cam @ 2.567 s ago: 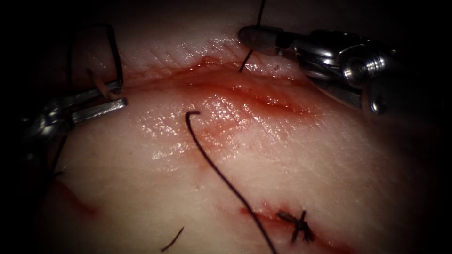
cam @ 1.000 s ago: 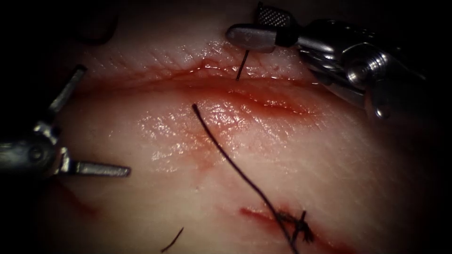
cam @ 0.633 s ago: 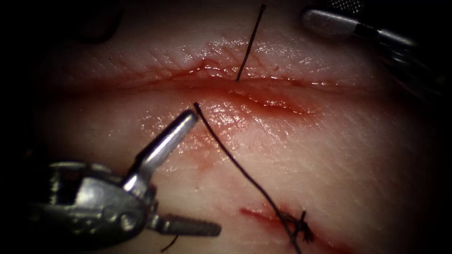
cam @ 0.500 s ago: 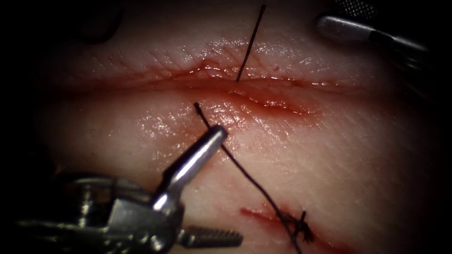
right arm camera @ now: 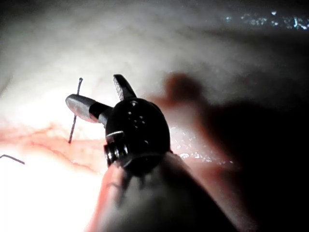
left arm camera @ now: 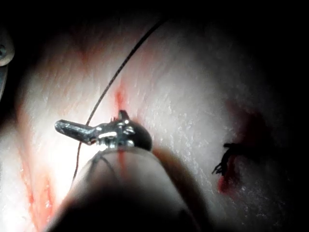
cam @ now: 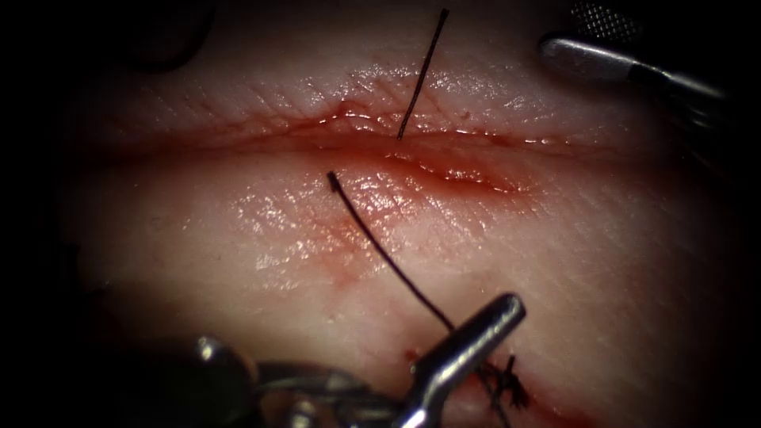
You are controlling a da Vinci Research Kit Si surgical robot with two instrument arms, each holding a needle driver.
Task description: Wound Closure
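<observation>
Where lit from above, pale wet tissue (cam: 555,261), slit crosswise by a long cut (cam: 444,162) with red fluid (cam: 468,176) pooled along its lips. Nearest the endoscope, the left pincer (left arm camera: 91,122), spread wide and gripping nothing: one jaw slanting up toward the right across the long thread, just beside the knot; in the left wrist view, one jaw stuck out sideways and the other a short stub, with the thread running close past them, contact impossible to judge. Beyond the cut, at the right, the right pincer (cam: 567,30), likewise parted and empty, one smooth jaw and one cross-hatched jaw well apart from the tissue; same parted stance in the right wrist view, near the short thread end. On the near side of the cut, a long dark thread (cam: 380,246), starting just below the cut's middle and curving down to the right as far as a knot (cam: 507,386), tied over a short red stretch of wound. At the cut's far lip, a short thread end (cam: 420,75) standing up out of the tissue, straight and free.
</observation>
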